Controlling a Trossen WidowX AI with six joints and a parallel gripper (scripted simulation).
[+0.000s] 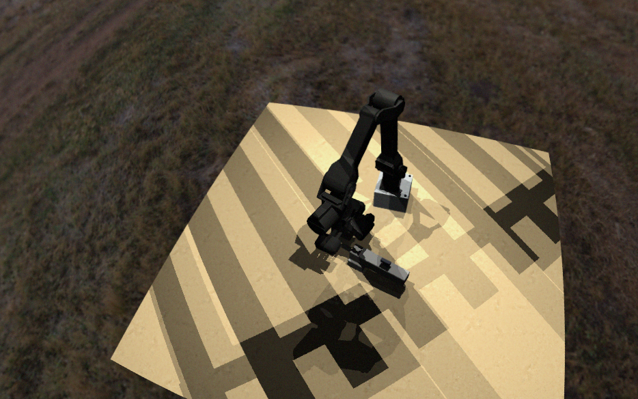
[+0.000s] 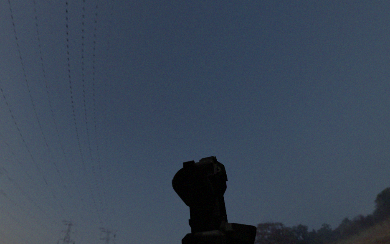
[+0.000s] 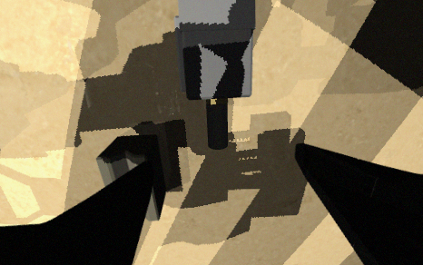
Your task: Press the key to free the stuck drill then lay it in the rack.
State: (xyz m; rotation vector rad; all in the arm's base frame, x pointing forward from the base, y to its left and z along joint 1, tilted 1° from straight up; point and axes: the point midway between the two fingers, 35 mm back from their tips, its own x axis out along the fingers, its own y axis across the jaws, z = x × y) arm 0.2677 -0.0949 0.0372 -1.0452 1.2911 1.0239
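I'm hovering my gripper (image 3: pixel 224 159), jaws wide and holding nothing, below the drill (image 3: pixel 217 124) at upper center, judging it rigid, slick, best pinched across its dark stub.

The table (image 1: pixel 494 338) looks like smooth, matt, pale wood or stone, faintly mottled. The arm (image 1: pixel 357 145) is matt black plastic or metal. The grey block (image 3: pixel 215 54) is matt and smooth. Rough grass (image 1: pixel 117 141) surrounds them.

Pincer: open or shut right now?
Open. In the wrist view the pincer has its two dark fingers spread wide, nothing between them.
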